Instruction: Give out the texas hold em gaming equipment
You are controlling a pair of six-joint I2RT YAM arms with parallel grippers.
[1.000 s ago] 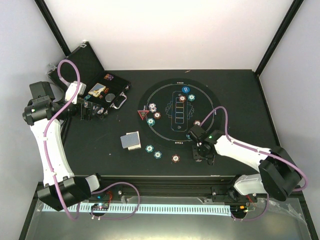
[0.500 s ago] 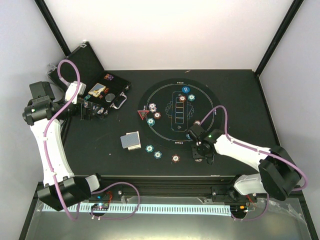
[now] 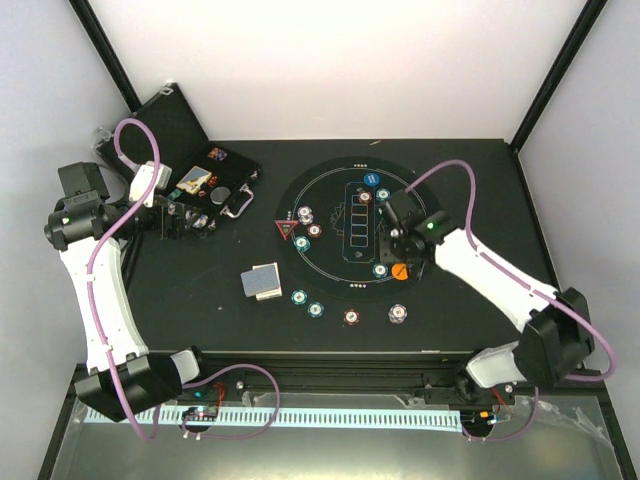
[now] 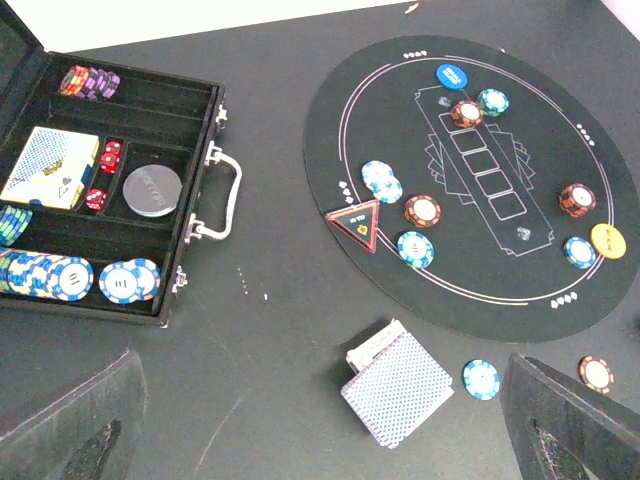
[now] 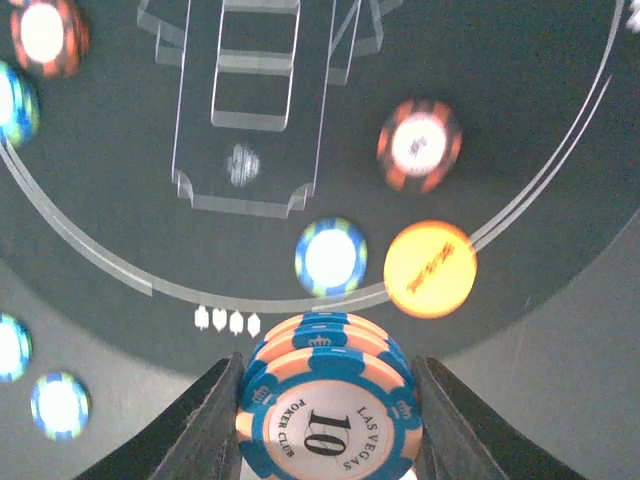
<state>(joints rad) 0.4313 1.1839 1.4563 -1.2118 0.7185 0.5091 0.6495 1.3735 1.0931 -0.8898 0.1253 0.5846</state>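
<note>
Two arms in view, one of them loaded. Far left, the black case [image 4: 195, 190] lies open with its lid back, so the supply is reachable: chip rolls [image 4: 55, 275], a boxed deck [image 4: 50, 167], red dice [image 4: 108, 155] and a grey disc [image 4: 150, 190]. Left gripper [image 3: 183, 222] hangs at the case's near edge, its fingers [image 4: 70, 430] spread wide with nothing between them. I judge it staged for a pick from the case. Card pile [image 4: 395, 395], grey-blue backs up and slightly fanned, sits on bare table between the case and the round mat [image 4: 480, 285], probably parked for dealing. Red triangle marker [image 4: 357, 220] lies across the mat's left edge, beside three chips [image 4: 422, 211]. Further chips [image 4: 481, 378] sit in small clusters round the mat and just off its near edge — this reads as one allotment per seat. Blue disc [image 4: 452, 76] is at the far rim. Right gripper [image 5: 328, 400] is over the mat's right side, jaws closed on a chip stack [image 5: 330, 425] marked 10 — pinched by the edges, so the faces sit level for setting down. Orange disc [image 5: 430, 268] and a teal chip [image 5: 330, 257] lie just beyond it, and a careless release could knock them.
</note>
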